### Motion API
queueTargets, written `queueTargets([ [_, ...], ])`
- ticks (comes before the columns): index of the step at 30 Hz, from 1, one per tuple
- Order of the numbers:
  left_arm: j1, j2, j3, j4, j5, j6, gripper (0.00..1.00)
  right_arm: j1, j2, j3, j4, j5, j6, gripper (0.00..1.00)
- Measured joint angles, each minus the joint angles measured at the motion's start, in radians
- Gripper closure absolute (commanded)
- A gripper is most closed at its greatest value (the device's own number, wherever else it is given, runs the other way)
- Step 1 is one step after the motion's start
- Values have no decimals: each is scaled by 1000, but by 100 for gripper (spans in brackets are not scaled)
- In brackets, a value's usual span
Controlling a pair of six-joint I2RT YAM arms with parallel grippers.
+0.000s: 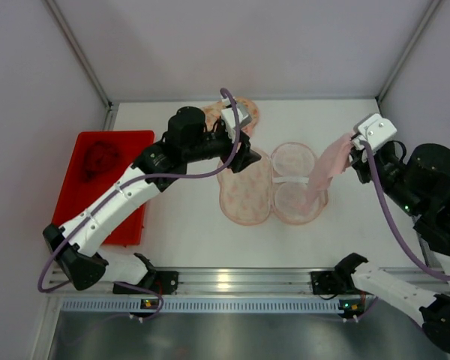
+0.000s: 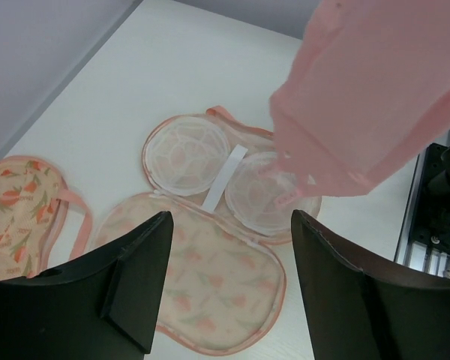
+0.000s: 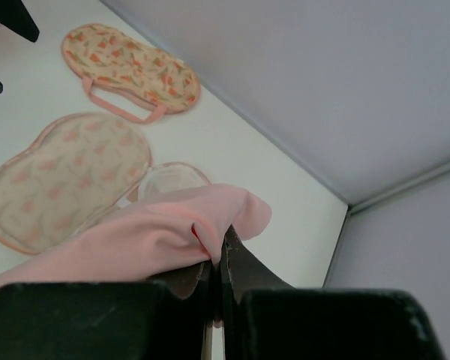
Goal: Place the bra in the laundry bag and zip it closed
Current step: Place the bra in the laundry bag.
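Middle of the table (image 1: 187, 225): the laundry bag (image 1: 274, 187) is laid open and flat, with its floral half on the left and two white mesh cups on the right
Bra: the pink bra (image 1: 326, 169) is held up by one end and hangs down over the bag's right half, its lower end at the nearer mesh cup; whether it touches cannot be told
Right gripper (image 3: 216, 255): its jaws are pinched tight on the bra's top edge, raised above the table at the bag's right side
Left gripper (image 2: 231, 225): its jaws are spread wide with nothing between them, held over the floral half
Far edge: a second floral bag (image 3: 131, 67) with a pink handle is laid closed
Left side: a red tray (image 1: 139, 142) is set there, something dark red in it, too blurred to be named
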Motion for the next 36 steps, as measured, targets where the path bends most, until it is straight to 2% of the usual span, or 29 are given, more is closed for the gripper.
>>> queueTargets([
  [7,0,-11,-32,7,-53,-1,29,-23,19,87,-186,94,213,100],
  [14,0,-27,-66,11,-99,0,29,-98,92,8,-259,128,411,100],
  [20,0,-27,-98,13,-125,6,29,-101,313,-5,-252,150,475,100],
  [25,0,-27,-132,13,-146,9,29,-126,512,53,-221,148,472,100],
  [33,3,-27,-182,13,-155,8,29,-306,856,183,-153,36,464,100],
  [34,4,-27,-192,13,-154,7,29,-333,908,202,-144,11,463,97],
  [36,5,-24,-210,11,-152,2,30,-377,998,235,-132,-41,465,72],
])
